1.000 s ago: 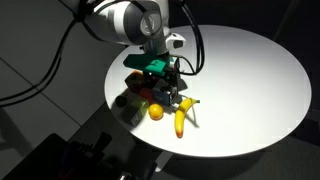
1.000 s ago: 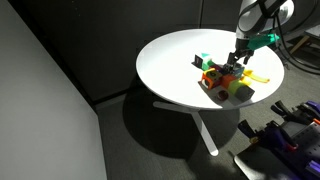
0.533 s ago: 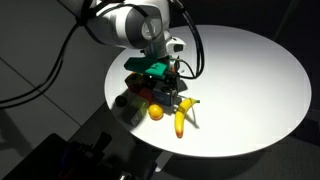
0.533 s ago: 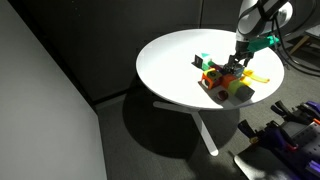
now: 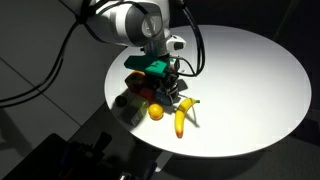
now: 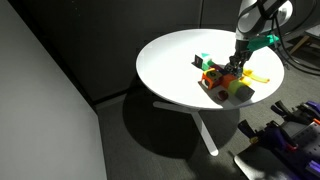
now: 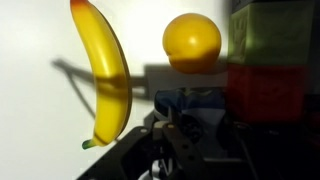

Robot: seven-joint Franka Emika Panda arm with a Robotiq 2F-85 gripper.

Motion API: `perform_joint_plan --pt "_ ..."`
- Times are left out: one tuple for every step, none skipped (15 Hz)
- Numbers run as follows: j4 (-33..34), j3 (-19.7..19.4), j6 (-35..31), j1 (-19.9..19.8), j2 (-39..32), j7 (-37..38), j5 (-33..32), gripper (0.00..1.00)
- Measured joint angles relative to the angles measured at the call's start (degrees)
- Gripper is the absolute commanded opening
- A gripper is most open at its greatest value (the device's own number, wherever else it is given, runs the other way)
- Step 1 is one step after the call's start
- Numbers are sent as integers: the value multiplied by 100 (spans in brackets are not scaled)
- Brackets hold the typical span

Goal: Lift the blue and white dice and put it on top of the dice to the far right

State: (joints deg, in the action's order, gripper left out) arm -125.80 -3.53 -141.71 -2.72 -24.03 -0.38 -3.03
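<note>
The blue and white dice (image 7: 190, 103) lies in deep shadow just ahead of my gripper (image 7: 195, 126), low on the table. One dark finger (image 7: 168, 128) stands against its left side. The opposite finger is lost in the dark, so I cannot tell whether the jaws press on the dice. In both exterior views the gripper (image 5: 168, 88) (image 6: 232, 72) reaches down into a cluster of small objects, which partly hides the dice. A green-yellow block (image 7: 272, 35) sits above a red block (image 7: 265, 90) at the right edge of the wrist view.
A banana (image 7: 105, 75) (image 5: 181, 119) and an orange (image 7: 192, 42) (image 5: 156, 113) lie close to the gripper. A teal cube (image 6: 203, 60) sits at the far side of the cluster. The round white table (image 5: 250, 80) ends near the objects at its edge.
</note>
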Motion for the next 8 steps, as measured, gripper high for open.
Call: perform_joint_plan --pt "3 0 35 0 26 0 -5 4" --pt "8 0 83 1 61 0 -15 4" --pt "18 -1 156 3 108 0 -39 7" --pt "31 -1 249 4 168 0 -80 4" --pt "45 -1 335 6 227 1 -119 5" --pt "59 -2 432 9 292 3 -162 6" --pt "79 -2 530 13 355 6 -210 6" --pt "106 -3 637 19 413 6 -241 6"
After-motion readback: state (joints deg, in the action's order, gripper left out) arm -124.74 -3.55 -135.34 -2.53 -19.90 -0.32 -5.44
